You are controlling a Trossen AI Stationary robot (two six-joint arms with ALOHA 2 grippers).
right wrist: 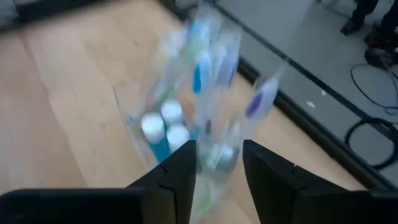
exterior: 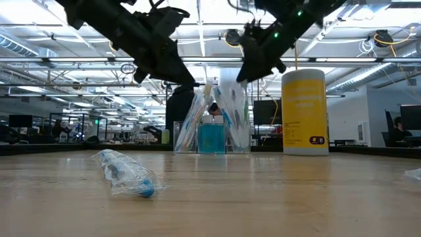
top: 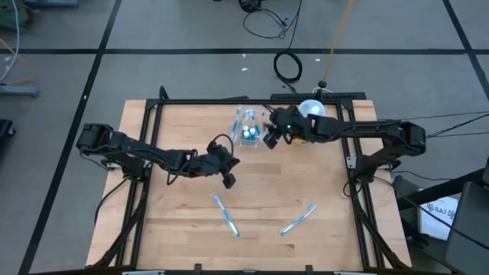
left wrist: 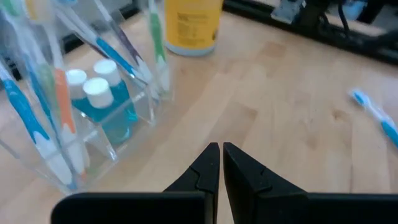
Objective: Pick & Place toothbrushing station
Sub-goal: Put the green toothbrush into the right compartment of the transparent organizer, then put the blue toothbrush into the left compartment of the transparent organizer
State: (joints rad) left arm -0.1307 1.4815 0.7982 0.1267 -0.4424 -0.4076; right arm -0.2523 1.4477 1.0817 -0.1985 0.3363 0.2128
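The toothbrushing station (top: 247, 127), a clear holder with toothbrushes and small blue bottles in it, stands upright on the wooden table near its far edge (exterior: 212, 128). My right gripper (top: 269, 137) hovers at the station's right upper side, open. In the right wrist view its fingers (right wrist: 219, 149) straddle the blurred top of a clear pack that sticks up from the station (right wrist: 168, 118). My left gripper (top: 228, 179) hangs shut and empty above the table's middle, on the near side of the station (left wrist: 81, 106). My right gripper's fingers (right wrist: 180, 165) stand either side of the upper end of a clear pack (right wrist: 217, 155) in the station, coming slanting down from the table's right. Whether they touch it I cannot tell. The station rests on the table.
A yellow jar (top: 312, 109) with a white lid stands right of the station (exterior: 304, 112). Two wrapped toothbrushes (top: 227, 216) (top: 298, 221) lie near the table's front; one shows close in the low view (exterior: 125, 173). Black frame rails border the table.
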